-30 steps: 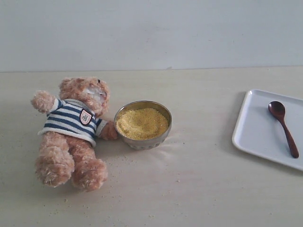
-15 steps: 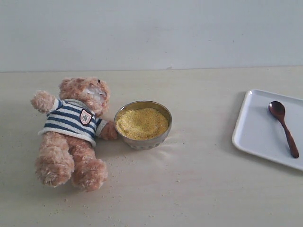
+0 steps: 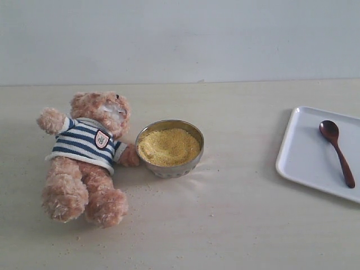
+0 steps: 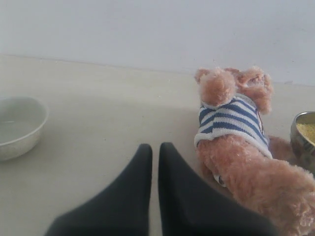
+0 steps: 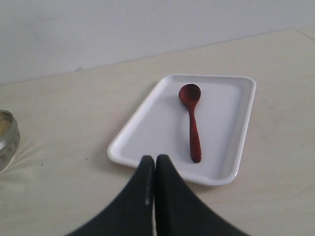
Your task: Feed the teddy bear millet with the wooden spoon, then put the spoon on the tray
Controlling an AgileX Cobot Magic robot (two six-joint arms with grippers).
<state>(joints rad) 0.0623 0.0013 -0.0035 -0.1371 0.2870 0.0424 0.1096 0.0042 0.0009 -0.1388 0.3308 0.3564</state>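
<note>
1. Exterior view: the teddy bear [image 3: 84,160] lies on its back on the pale table [image 3: 236,225]. It is fluffy and wears a striped knit shirt. One paw rests against the shiny round metal bowl [image 3: 169,167], which is heaped with fine yellow millet [image 3: 169,146]. Loose grains speck the table near its legs. Well apart on the right, the flat white tray [image 3: 306,154] holds the wooden spoon [image 3: 336,151], dark and smooth, lying flat.
2. Left wrist view: my left gripper [image 4: 155,150] has its black tapered fingers drawn almost together and grasps nothing. The bear lies just beside them. A glossy white bowl [image 4: 19,125] sits well off to the other side.
3. Right wrist view: my right gripper [image 5: 155,161] is clenched and empty. The tray's low rounded rim lies between its tips and the spoon.
</note>
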